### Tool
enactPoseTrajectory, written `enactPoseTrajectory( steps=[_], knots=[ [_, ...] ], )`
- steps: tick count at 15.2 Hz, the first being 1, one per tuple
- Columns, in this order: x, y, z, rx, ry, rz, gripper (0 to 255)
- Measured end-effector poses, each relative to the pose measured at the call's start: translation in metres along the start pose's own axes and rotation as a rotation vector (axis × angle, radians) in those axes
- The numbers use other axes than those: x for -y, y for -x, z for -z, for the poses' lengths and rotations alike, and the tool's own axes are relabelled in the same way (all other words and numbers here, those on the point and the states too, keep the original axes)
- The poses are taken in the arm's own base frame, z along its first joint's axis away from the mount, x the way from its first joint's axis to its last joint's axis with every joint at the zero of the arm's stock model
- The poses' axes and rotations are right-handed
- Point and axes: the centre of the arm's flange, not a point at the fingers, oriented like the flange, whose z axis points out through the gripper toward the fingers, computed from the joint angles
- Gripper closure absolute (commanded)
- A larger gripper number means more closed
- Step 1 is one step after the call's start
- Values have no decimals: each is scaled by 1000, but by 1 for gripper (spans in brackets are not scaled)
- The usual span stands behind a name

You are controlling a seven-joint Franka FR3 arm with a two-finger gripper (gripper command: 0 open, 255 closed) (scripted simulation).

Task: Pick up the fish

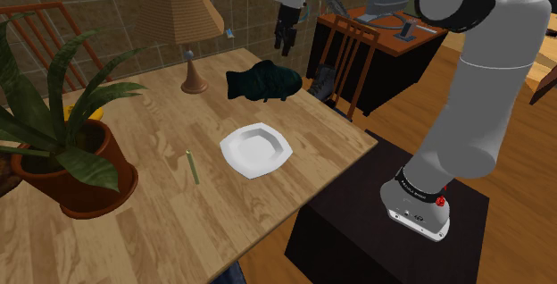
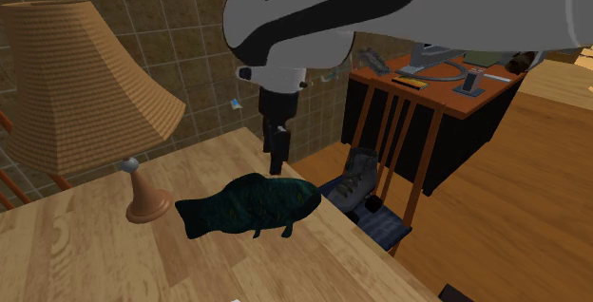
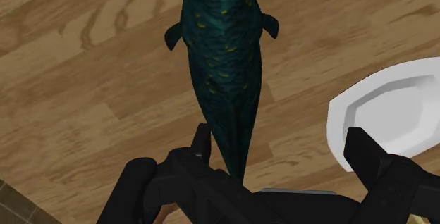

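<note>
Hanging above the dark teal fish (image 1: 263,83), the claw (image 2: 277,164) gapes released, its arm (image 2: 314,10) lettered "FRANKA EMI".

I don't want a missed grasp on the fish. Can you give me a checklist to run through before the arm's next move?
1. Tool open: ok, fingers stand apart.
2. Fish free on the table, nothing on it: ok.
3. Tool above the fish, not touching: ok.
4. Fish centred between the fingers: not ok, its tail lies close by one finger.
5. Plate apart from the fish: ok.
6. Lamp apart from the fish: ok.
</note>
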Motion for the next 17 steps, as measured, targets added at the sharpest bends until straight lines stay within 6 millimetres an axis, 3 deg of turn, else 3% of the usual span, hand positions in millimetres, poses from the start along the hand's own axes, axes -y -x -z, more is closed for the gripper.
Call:
enactPoseTrajectory(
  steps=[5,13,14,17],
  knots=[
    [-31,-48,-34,-7,-64,204,0],
    [-41,-52,-76,-10,-77,246,0],
    [-41,-51,-79,-10,-77,245,255],
    [-42,-51,-80,-11,-76,246,255]
  ],
)
